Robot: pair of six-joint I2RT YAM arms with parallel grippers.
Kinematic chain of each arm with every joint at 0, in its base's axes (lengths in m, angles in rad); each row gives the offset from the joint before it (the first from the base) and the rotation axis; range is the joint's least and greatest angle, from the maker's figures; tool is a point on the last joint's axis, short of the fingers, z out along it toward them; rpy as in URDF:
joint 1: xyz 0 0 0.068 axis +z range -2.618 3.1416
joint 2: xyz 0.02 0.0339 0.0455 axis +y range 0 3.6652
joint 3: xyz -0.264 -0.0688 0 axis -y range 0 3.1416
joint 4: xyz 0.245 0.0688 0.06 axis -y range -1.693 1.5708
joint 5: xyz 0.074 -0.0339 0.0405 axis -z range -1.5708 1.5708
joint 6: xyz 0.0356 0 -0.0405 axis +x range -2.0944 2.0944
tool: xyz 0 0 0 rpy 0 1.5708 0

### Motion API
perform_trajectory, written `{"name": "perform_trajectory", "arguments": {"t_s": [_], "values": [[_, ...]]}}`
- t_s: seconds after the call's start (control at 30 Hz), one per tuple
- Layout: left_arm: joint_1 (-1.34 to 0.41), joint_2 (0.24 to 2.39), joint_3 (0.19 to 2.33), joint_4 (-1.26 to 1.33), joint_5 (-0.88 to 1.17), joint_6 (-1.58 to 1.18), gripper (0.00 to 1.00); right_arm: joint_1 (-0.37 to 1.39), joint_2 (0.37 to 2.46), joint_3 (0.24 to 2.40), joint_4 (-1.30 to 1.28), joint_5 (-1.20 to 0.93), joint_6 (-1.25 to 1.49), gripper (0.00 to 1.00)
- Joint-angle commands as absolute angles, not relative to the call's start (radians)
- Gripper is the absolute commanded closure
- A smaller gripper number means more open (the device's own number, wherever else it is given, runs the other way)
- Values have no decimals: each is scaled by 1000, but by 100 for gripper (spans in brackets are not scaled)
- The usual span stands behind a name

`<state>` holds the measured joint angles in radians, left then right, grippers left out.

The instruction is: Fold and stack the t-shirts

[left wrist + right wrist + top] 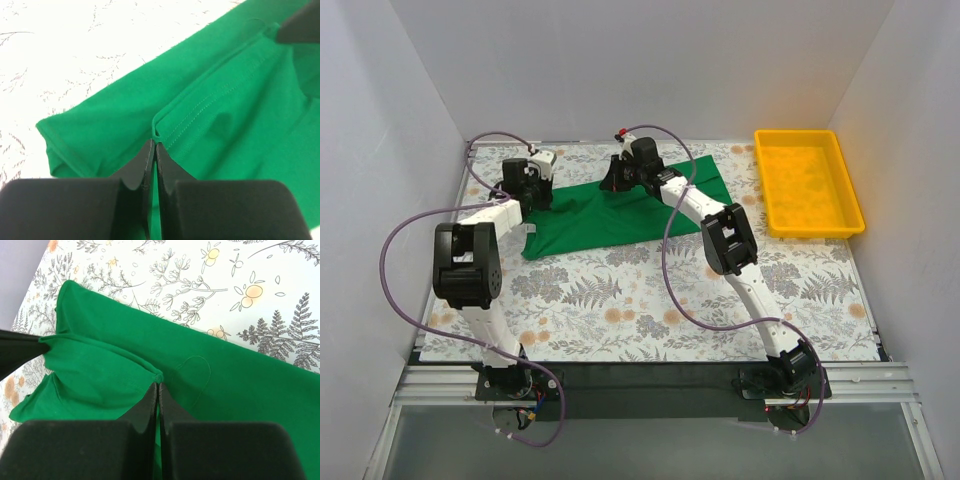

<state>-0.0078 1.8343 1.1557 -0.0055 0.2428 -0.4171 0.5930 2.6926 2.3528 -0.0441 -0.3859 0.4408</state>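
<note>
The green t-shirt [620,212] lies partly folded on the floral table cover at the back middle. My left gripper [533,187] is at its left end, shut on a stitched hem of the t-shirt [220,115]. My right gripper [623,176] is at its back edge, shut on a bunched fold of the t-shirt [100,375]. Each wrist view shows the other gripper's dark fingertip holding the same stretched edge. A loose thread [197,371] lies on the cloth. The neck label is hidden.
A yellow plastic tray [808,182] stands at the back right, apart from the shirt. White walls close in the back and both sides. The floral table cover [650,300] stretches in front of the shirt toward the arm bases.
</note>
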Motion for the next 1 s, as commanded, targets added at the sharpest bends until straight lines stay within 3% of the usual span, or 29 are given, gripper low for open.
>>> {"name": "perform_trajectory", "arguments": {"t_s": [0.0, 0.97], "values": [[-3, 1865, 1222, -28, 213, -402, 100, 601, 2651, 2379, -29, -367, 430, 99], [-2, 2031, 1384, 149, 264, -408, 100, 601, 2645, 2315, -31, -368, 457, 97]]}}
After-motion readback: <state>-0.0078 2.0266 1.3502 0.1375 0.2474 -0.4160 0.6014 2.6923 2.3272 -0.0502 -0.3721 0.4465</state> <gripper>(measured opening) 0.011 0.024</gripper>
